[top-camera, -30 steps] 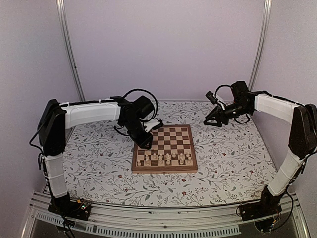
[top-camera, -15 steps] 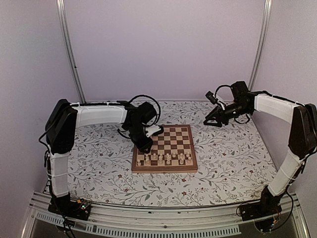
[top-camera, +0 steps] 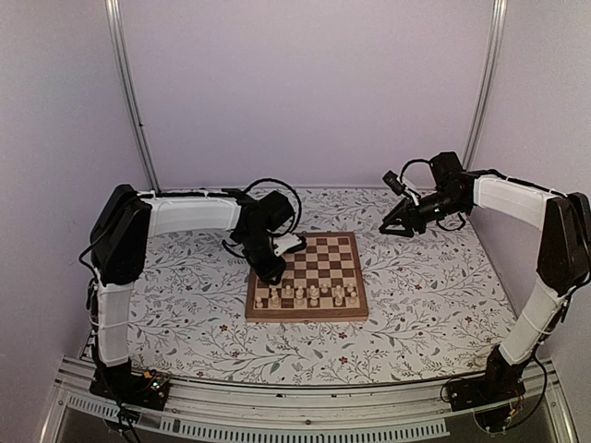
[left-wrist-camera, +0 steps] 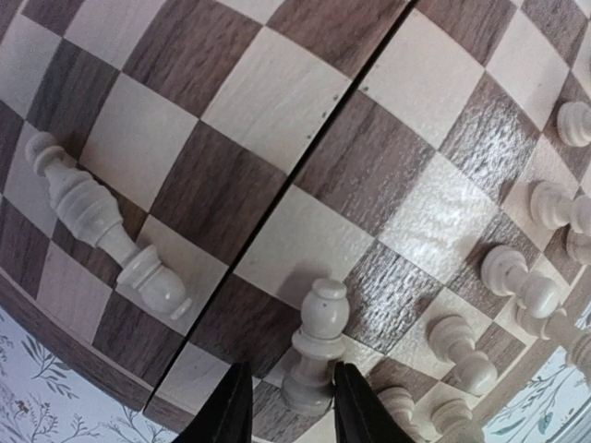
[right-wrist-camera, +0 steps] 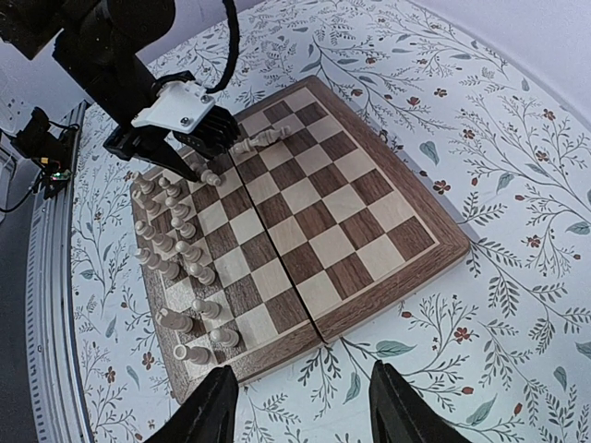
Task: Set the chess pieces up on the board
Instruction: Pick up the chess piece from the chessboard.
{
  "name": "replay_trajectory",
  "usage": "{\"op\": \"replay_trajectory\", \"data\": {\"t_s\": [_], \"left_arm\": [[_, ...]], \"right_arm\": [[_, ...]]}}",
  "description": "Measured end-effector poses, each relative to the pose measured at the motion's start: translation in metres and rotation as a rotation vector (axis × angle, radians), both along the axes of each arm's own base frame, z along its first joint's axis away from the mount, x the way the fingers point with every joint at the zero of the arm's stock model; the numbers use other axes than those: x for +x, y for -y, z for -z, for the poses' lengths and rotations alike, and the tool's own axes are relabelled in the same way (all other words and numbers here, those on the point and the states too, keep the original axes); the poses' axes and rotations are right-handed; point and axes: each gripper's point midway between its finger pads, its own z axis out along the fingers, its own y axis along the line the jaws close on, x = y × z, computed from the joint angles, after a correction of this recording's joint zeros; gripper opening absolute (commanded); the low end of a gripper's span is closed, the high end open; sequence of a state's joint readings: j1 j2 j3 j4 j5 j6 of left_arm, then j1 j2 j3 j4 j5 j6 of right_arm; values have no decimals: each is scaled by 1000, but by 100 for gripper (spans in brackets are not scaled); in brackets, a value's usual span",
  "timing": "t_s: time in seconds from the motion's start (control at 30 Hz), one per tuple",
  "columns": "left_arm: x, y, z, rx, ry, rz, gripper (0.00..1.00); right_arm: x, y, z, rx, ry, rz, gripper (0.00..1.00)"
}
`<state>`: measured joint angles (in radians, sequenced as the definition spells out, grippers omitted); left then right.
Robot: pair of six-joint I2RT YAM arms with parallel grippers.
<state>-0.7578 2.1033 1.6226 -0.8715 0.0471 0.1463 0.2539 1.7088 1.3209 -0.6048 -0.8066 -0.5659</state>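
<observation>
Left elbow [top-camera: 117, 233] swung inward, left end effector [left-wrist-camera: 293, 377] narrow astride one piece [left-wrist-camera: 319, 340], right end effector [right-wrist-camera: 303, 373] wide

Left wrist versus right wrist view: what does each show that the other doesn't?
Only the left wrist: a close look at the left gripper straddling a tipped-over piece, with a gap showing on one side.
Only the right wrist: the whole board, the floral cover around it, the left arm from outside, and the open right gripper holding nothing.
Both: that piece, another fallen piece lying on the board, and standing pieces.
</observation>
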Motion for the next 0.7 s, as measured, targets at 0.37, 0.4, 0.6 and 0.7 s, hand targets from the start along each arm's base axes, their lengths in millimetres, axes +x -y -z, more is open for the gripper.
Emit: {"op": "replay_trajectory", "data": {"t_s": [0.37,0.4,0.6,0.7], "left_arm": [[-1,3,4,-8,-18,4,14],[-1,3,4,-10,-20,5,14],[1,3,2,-15,-15,1,11],[5,0,-9,-41,11,-11,11]], "right_arm": [[0,0,1,-1,-3,0,51],[0,0,1,-1,-4,0,51],[-2,-3,-1,18,-12,-9,51],[-4,-8,-4,41,-27,-13,51]]}}
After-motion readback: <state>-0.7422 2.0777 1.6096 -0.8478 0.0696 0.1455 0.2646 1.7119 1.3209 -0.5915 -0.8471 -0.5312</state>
